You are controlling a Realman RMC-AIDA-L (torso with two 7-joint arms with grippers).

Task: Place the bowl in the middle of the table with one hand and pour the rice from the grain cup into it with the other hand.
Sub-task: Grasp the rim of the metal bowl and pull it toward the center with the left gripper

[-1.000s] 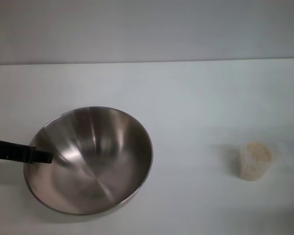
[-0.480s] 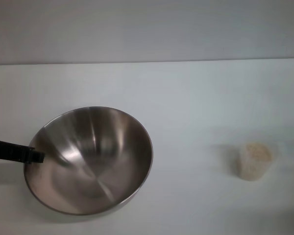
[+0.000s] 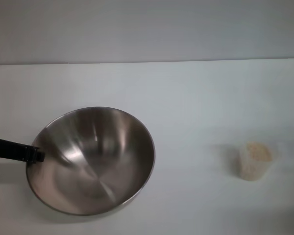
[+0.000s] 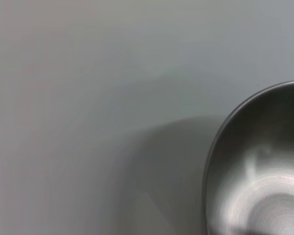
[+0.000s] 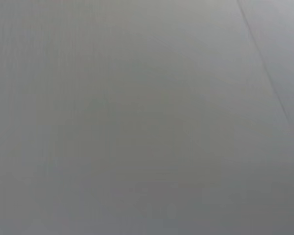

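Note:
The bowl (image 3: pixel 95 161), a large shiny steel one, sits on the left part of the white table (image 3: pixel 186 98). My left gripper (image 3: pixel 36 155) reaches in from the left as a black finger lying across the bowl's left rim, closing on that rim. The left wrist view shows part of the bowl (image 4: pixel 264 171) and its shadow on the table. The grain cup (image 3: pixel 255 164) stands upright at the right, apart from the bowl, with rice (image 3: pixel 258 152) up to its brim. The bowl holds no rice. My right gripper is out of view.
The table's far edge (image 3: pixel 147 62) runs across the back, with a grey wall behind it. The right wrist view shows only plain table surface and a straight edge line (image 5: pixel 264 68).
The black finger drew back from inside the bowl to its left rim. The bowl then shifted slightly to the right. The grain cup has not moved.

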